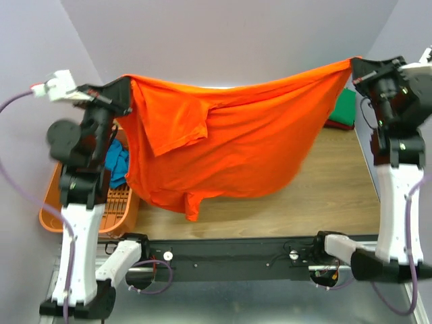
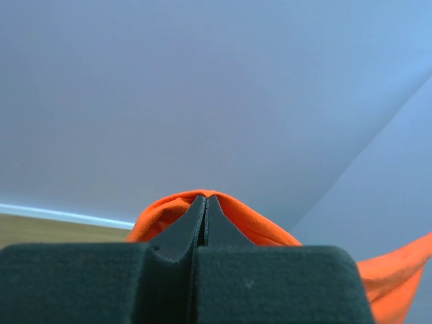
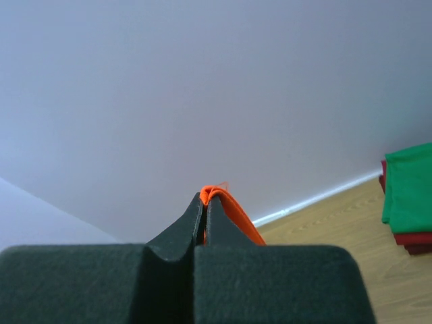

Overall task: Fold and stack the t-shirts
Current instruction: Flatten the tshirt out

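Left pincer [image 1: 123,89] at the upper left and right pincer [image 1: 356,67] at the upper right are each clamped tight on the orange t-shirt [image 1: 236,148], so it's hanging spread between them above the tabletop [image 1: 324,192], sagging mid-frame.

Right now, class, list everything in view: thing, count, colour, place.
orange t-shirt: one, bright orange, hanging spread between both grippers.
green t-shirt: one, green, folded, far right, atop the dark red.
dark red t-shirt: one, dark red, under the green.
teal-blue t-shirt: one, teal-blue, crumpled in the basket.
plastic basket: one, orange, far left.
table: one, wood-brown, below the hanging shirt.
left gripper: one, black, shut on orange t-shirt.
right gripper: one, black, shut on orange t-shirt.
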`<move>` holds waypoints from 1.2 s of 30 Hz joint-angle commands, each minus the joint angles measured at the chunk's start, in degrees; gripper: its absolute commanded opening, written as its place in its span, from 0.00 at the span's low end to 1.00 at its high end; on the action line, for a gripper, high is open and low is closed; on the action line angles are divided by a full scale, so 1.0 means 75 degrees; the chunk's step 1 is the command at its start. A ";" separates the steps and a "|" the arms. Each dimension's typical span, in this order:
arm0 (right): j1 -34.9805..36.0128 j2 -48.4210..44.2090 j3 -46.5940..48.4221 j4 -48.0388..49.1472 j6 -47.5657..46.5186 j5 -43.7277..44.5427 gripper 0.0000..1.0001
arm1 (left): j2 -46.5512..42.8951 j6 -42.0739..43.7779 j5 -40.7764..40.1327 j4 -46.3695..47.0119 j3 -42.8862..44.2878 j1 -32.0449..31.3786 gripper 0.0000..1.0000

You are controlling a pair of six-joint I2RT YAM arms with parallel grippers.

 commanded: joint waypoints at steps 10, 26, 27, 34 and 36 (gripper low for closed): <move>-0.0072 0.4814 0.2283 0.0866 -0.0163 -0.0535 0.01 | 0.5095 -0.0300 0.1045 0.1849 0.2939 0.0083 0.00; -0.0166 0.4409 -0.0190 0.0866 -0.0046 -0.0581 0.01 | 0.5064 -0.0229 0.1058 0.0863 0.1769 0.0094 0.00; -0.0166 0.4292 -0.0605 0.0866 -0.0022 -0.0593 0.01 | 0.4854 -0.0357 0.1116 0.0886 0.0895 0.0094 0.00; -0.0283 0.4290 -0.3466 0.0878 -0.0256 -0.0043 0.01 | 0.4816 -0.0582 0.1538 0.1015 -0.2122 -0.0022 0.04; -0.0295 0.4723 -0.3899 0.1006 -0.0303 0.0017 0.01 | 0.4794 -0.0628 0.1411 0.1015 -0.2662 -0.0116 0.27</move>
